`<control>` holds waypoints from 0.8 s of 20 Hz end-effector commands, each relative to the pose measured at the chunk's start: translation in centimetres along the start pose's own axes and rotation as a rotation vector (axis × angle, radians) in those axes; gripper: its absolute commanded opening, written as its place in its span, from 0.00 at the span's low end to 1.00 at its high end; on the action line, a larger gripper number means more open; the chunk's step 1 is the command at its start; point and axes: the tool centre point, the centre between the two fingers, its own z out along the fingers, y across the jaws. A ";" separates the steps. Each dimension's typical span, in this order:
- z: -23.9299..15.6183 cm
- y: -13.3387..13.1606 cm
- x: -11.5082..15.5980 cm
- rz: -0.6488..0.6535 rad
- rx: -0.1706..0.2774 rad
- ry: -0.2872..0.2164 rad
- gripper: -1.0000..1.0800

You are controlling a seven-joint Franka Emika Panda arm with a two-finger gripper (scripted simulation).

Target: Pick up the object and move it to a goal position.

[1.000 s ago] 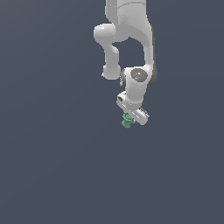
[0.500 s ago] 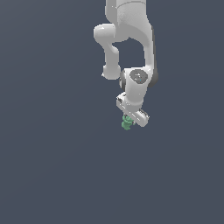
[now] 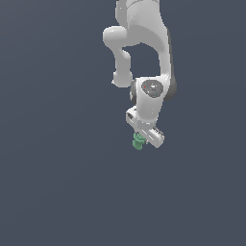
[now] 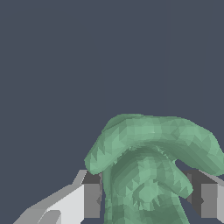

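- Basically just a plain dark slate-grey backdrop [image 3: 53, 182] filling the exterior view's left side, no surface edge or horizon visible
- moving right, white Panda arm [image 3: 144, 43] comes down from the top edge near the middle, elbow bulge on its left, wrist housing with round grey cap lower down
- gripper [image 3: 142, 139] hangs at the low end of the arm, angled, white hand block slanting down toward the exterior view's right
- object [image 3: 138, 142] is mint-green, tiny, lumpy, sticking out just under the hand block at its left end, touching the gripper, nothing visible beneath it, so it is off any surface as far as shown
- wrist view, left to right: one finger [image 4: 83, 199], white-grey with darker pad, pressed against the object's side
- object [image 4: 148, 170] fills the middle, faceted green mass with a curved hood-like lobe arching over a bumpy ridged body
- other finger pad at the far side, grey, also against the green body, partly cut off by the frame edge
- fingers are clamped on the object, one on each side, narrow gaps seen in places between pads and green surface
- rest of wrist view is the same flat dark grey
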 end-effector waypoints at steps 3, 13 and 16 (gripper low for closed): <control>-1.1 -1.9 2.4 0.000 0.000 0.000 0.00; -3.0 -5.6 7.0 0.000 0.000 0.000 0.00; -3.5 -6.6 8.2 0.000 0.000 0.000 0.00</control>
